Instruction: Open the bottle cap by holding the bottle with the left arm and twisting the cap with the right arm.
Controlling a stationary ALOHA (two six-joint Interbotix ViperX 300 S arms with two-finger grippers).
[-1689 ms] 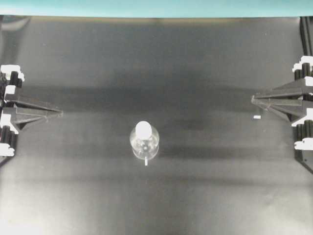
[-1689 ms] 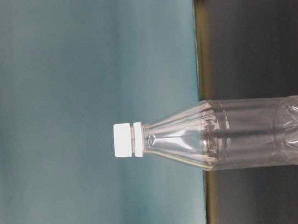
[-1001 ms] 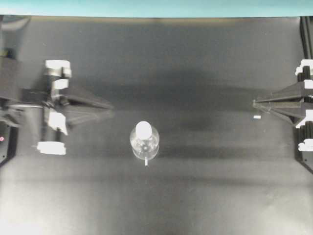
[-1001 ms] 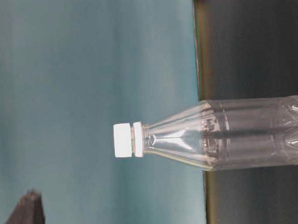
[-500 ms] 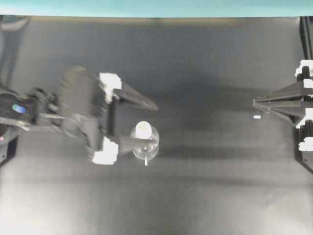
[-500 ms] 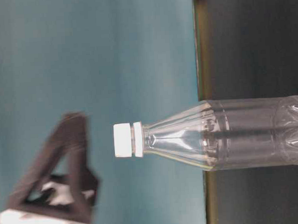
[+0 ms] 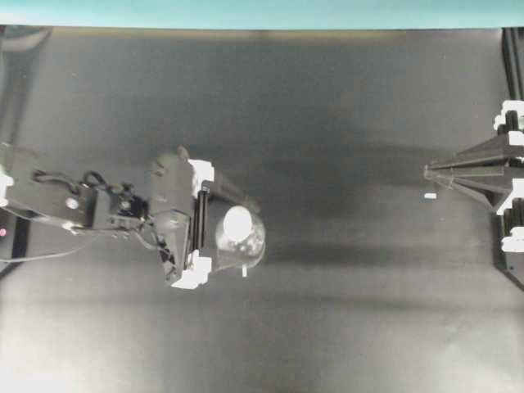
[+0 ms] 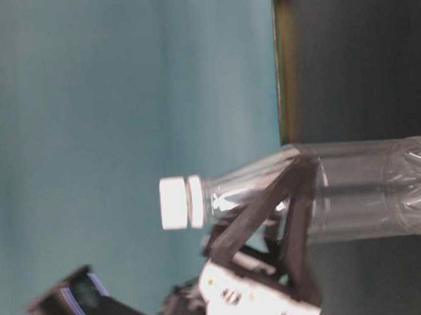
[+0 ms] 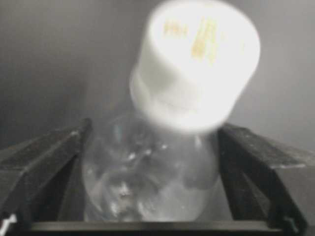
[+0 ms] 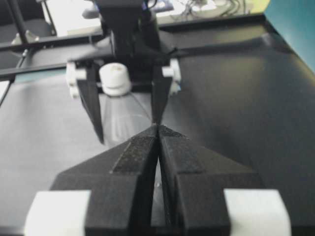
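Note:
The clear bottle [image 7: 250, 247] stands upright mid-table, its white bottle cap [image 7: 237, 221] on top. My left gripper [image 7: 244, 237] is open, one finger on each side of the bottle's body and the bottle deep between them. In the left wrist view the bottle [image 9: 147, 182] fills the gap between the fingers [image 9: 44, 162], with the cap [image 9: 197, 64] above them. From table level the fingers [image 8: 296, 216] cross the bottle's shoulder below the cap [image 8: 174, 202]. My right gripper [image 7: 427, 170] is shut on nothing at the far right, pointing at the bottle [image 10: 123, 118].
A tiny white scrap [image 7: 430, 196] lies just in front of the right gripper's tip. A small white mark [image 7: 244, 271] sits at the bottle's foot. The black mat [image 7: 344, 327] ends at a teal wall [image 7: 262, 12] at the back.
The left arm swung in from the left edge, opened its jaws and dropped them round the bottle. The cap has shifted slightly. The right arm has moved only slightly.

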